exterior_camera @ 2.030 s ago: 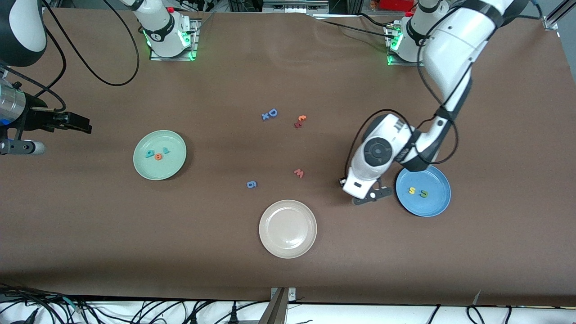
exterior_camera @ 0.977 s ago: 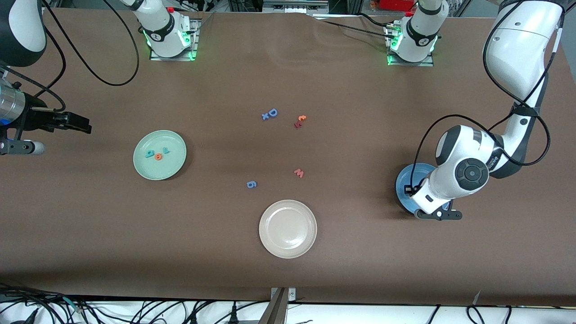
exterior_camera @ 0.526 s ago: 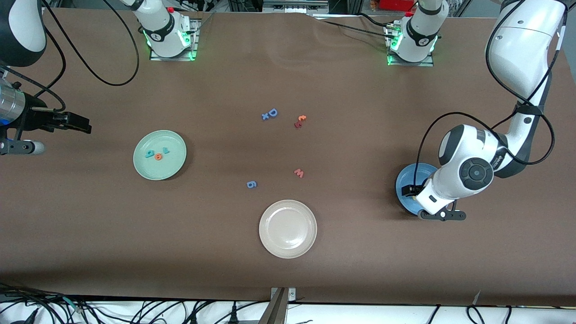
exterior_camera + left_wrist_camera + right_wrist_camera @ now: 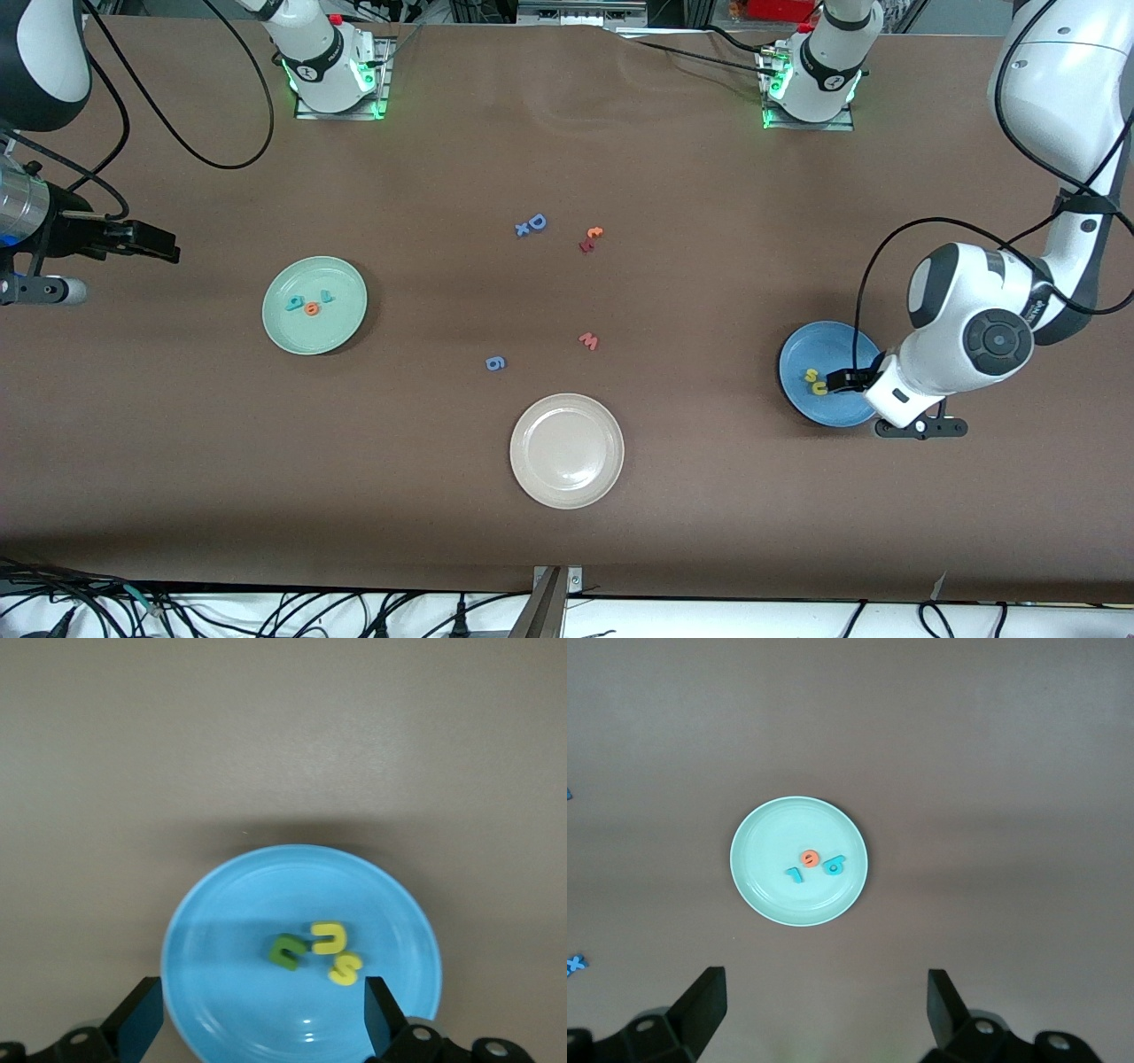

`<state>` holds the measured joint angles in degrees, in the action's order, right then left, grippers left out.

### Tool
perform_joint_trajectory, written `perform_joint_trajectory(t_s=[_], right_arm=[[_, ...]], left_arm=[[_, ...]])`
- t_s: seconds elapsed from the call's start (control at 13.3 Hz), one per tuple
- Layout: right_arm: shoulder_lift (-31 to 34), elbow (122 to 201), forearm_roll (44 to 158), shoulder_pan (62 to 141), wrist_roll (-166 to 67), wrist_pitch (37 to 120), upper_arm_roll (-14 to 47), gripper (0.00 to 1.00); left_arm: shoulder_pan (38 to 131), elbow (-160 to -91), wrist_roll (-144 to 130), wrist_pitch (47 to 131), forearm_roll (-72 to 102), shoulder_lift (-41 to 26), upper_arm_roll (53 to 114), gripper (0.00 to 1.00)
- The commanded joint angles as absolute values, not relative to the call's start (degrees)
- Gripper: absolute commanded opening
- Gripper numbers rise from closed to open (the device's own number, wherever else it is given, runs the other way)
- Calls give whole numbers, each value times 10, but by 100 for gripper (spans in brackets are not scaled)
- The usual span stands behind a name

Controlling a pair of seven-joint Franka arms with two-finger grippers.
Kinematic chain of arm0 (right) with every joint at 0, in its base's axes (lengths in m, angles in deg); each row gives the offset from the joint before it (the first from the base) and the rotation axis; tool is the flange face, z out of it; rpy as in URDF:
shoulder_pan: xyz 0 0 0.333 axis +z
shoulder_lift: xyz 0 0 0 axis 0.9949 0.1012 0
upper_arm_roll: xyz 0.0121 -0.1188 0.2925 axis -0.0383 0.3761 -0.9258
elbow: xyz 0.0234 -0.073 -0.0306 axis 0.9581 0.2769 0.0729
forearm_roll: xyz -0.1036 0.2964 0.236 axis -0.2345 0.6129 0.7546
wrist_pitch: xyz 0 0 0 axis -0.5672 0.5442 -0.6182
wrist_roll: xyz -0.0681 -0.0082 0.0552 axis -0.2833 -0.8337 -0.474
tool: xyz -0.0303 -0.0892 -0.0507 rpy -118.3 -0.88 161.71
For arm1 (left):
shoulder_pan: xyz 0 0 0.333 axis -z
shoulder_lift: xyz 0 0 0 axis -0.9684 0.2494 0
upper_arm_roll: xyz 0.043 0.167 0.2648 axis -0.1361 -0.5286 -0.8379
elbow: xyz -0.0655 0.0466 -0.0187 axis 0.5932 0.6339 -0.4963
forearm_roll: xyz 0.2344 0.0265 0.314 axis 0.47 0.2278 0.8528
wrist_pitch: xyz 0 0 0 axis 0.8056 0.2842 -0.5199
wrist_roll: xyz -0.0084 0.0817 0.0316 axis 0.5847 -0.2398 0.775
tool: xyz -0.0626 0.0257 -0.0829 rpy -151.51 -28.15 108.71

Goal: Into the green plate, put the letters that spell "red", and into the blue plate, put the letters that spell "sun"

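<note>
The blue plate (image 4: 815, 350) lies toward the left arm's end of the table. In it are a dark green "n" (image 4: 286, 950), a yellow "u" (image 4: 329, 937) and a yellow "s" (image 4: 345, 968), close together. My left gripper (image 4: 261, 1019) hovers open and empty over the blue plate (image 4: 221, 992); in the front view the left gripper (image 4: 850, 379) hides part of the letters. The green plate (image 4: 314, 332) holds an orange "e" (image 4: 808, 858), a teal "r" (image 4: 796, 874) and a teal "d" (image 4: 833, 866). My right gripper (image 4: 824, 1010) waits high, open, beside the green plate (image 4: 757, 886).
A beige-white plate (image 4: 567, 450) lies nearest the front camera. Loose letters lie mid-table: a blue "D" (image 4: 537, 221) with a small blue "x", a red and orange pair (image 4: 591, 237), a red "w" (image 4: 588, 340) and a blue "9" (image 4: 495, 362).
My left gripper swung over the blue plate, opened there, and still hovers over it. The right arm has not moved.
</note>
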<state>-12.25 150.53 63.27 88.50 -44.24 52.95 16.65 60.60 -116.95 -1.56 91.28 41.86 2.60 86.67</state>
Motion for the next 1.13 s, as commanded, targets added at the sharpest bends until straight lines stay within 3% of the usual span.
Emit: perform_joint_trajectory(t_s=[0.0, 0.45, 0.83, 1.05], right_arm=[[-132, 1514, 626, 882, -450, 526, 165, 100], [-132, 1513, 626, 882, -449, 531, 165, 100], [-132, 1510, 618, 881, -442, 535, 165, 100], [-132, 1510, 618, 881, -442, 535, 165, 100]], left_arm=[[590, -1169, -56, 892, 424, -4, 875, 100], [577, -1119, -163, 726, 406, -39, 878, 100], [554, -1142, -233, 686, 325, -117, 866, 100], [667, -1212, -237, 693, 225, -211, 710, 100]])
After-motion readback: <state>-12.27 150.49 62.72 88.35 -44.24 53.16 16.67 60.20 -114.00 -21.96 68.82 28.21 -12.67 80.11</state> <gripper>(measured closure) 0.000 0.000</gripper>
